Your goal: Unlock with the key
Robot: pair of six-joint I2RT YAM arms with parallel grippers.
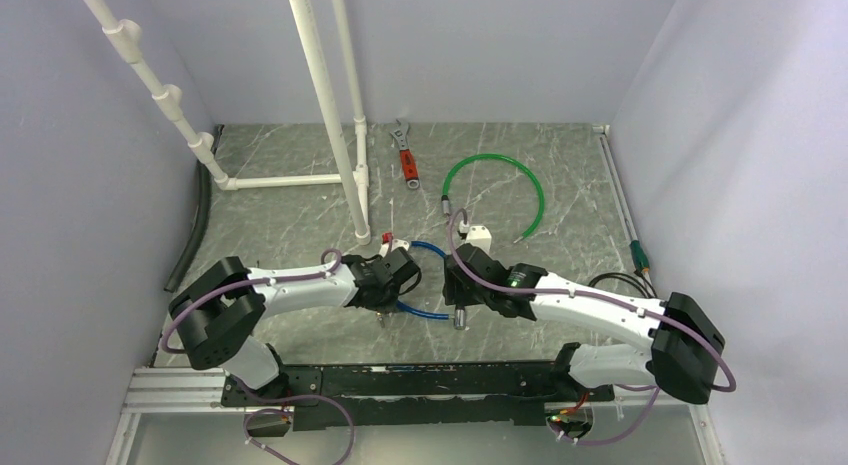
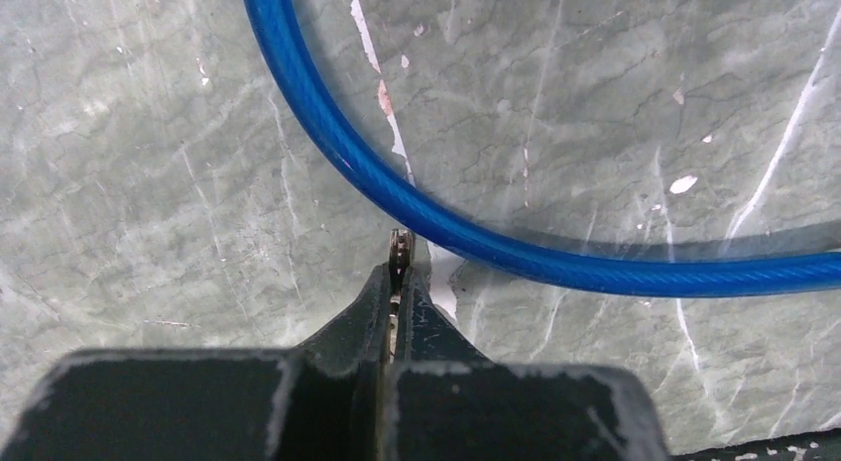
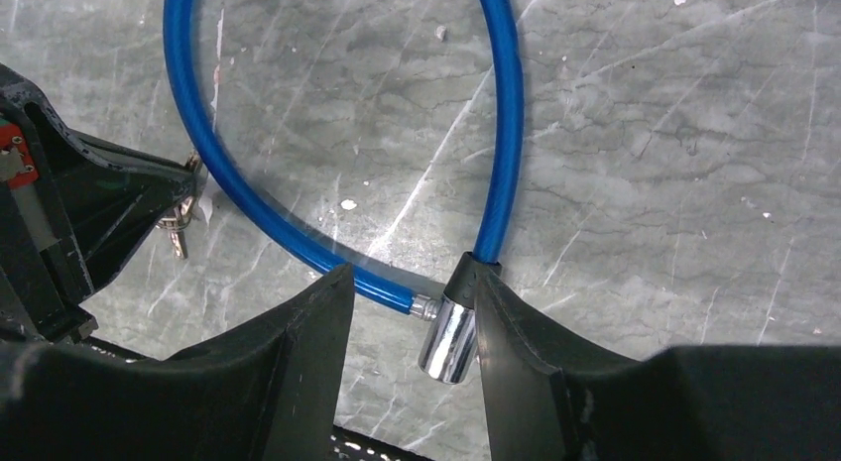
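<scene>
My left gripper (image 2: 399, 275) is shut on the key (image 2: 400, 247), whose small silvery tip pokes out between the fingertips just short of the blue cable (image 2: 327, 124). In the right wrist view the key bunch (image 3: 178, 231) hangs from the left gripper's fingers (image 3: 129, 193), left of the cable loop (image 3: 511, 134). My right gripper (image 3: 412, 278) is open and straddles the cable's silver lock cylinder (image 3: 446, 337). Its right finger is still above the cylinder and a gap shows on the left side. From above, both grippers (image 1: 385, 307) (image 1: 458, 310) face each other over the blue cable (image 1: 428, 250).
A green cable loop (image 1: 530, 180) and a red-handled wrench (image 1: 407, 161) lie farther back. White pipes (image 1: 330, 115) stand at the back left, with a black hose (image 1: 192, 230) along the left wall. A small green-tipped tool (image 1: 640, 255) lies by the right wall.
</scene>
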